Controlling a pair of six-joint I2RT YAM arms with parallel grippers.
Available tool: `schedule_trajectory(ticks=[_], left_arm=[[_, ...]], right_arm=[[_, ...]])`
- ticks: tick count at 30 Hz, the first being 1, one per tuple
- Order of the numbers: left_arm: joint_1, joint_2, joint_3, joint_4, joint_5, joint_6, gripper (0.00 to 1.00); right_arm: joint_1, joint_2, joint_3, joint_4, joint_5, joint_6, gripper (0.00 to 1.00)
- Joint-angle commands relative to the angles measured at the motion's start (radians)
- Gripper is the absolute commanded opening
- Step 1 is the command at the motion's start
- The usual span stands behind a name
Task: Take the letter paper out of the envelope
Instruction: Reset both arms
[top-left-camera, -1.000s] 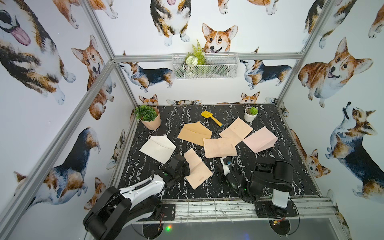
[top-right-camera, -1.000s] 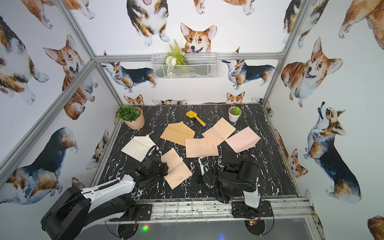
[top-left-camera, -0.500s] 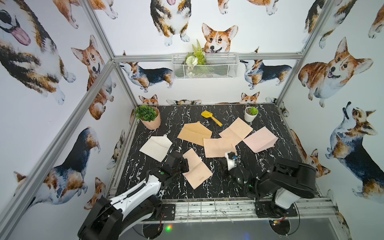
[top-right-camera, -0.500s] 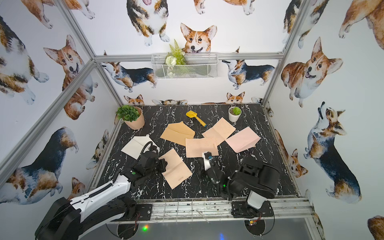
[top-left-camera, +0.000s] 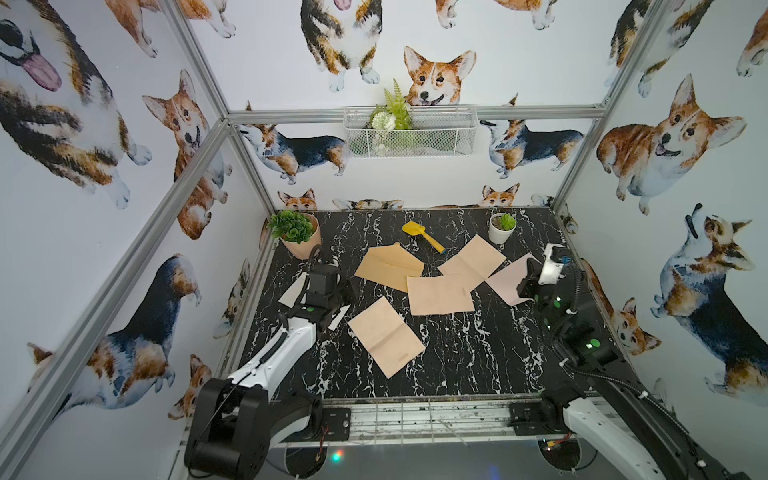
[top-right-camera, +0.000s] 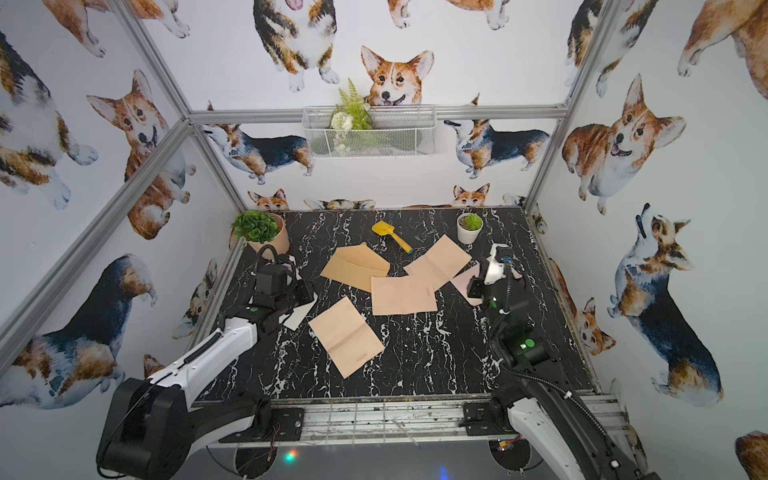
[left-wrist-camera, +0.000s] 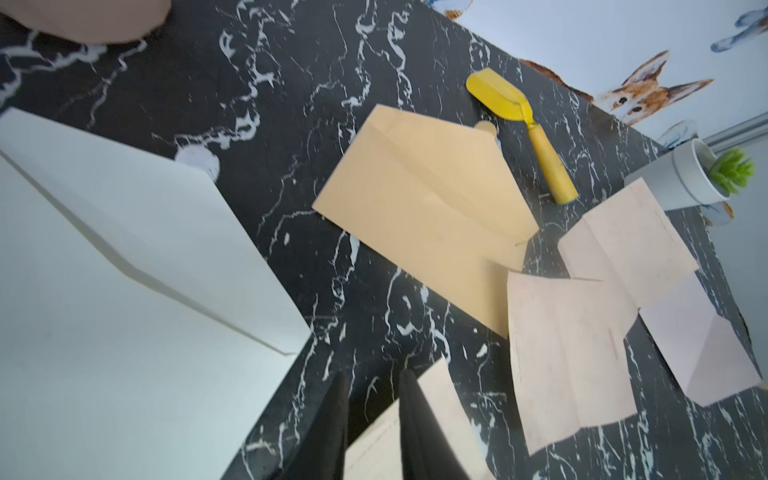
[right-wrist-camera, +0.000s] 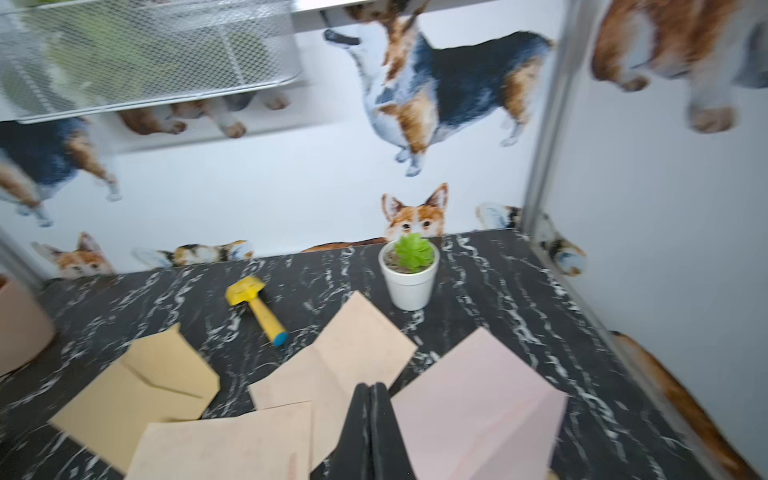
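Note:
A white envelope lies at the left with its flap open. My left gripper hovers over its right part, open by a small gap with nothing between the fingers. A tan envelope lies at the middle back and a pink envelope at the right. My right gripper is shut and empty high above the table near the pink envelope. Three beige letter papers lie loose, one in front and two in the middle. No paper shows inside any envelope.
A yellow toy shovel lies at the back. A white pot with a succulent stands back right, a terracotta pot with a plant back left. A wire basket hangs on the back wall.
My left gripper moved from the front beige sheet back over the white envelope and its jaws parted. My right gripper swung right and back to the pink envelope, staying shut.

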Motion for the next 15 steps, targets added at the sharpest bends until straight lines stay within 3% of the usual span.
schedule_trajectory(ticks=[1,4,6,8,11,15], left_arm=[[0.068,0.032,0.036,0.067,-0.017,0.095,0.37],[0.103,0.015,0.02,0.139,-0.063,0.149,0.46],[0.115,0.001,0.004,0.195,-0.122,0.206,0.53],[0.118,0.002,-0.015,0.251,-0.146,0.262,0.62],[0.123,0.035,-0.075,0.379,-0.146,0.345,0.76],[0.132,0.133,-0.128,0.507,-0.137,0.439,0.8]], right_arm=[[-0.202,0.03,-0.014,-0.079,-0.213,0.012,0.1],[-0.286,0.164,-0.034,-0.007,-0.276,0.041,0.18],[-0.294,0.259,-0.03,0.029,-0.182,0.025,0.31],[-0.294,0.299,-0.067,0.124,-0.107,0.01,0.35],[-0.294,0.346,-0.186,0.398,-0.17,-0.044,0.38],[-0.294,0.528,-0.326,0.778,-0.184,-0.104,0.4]])
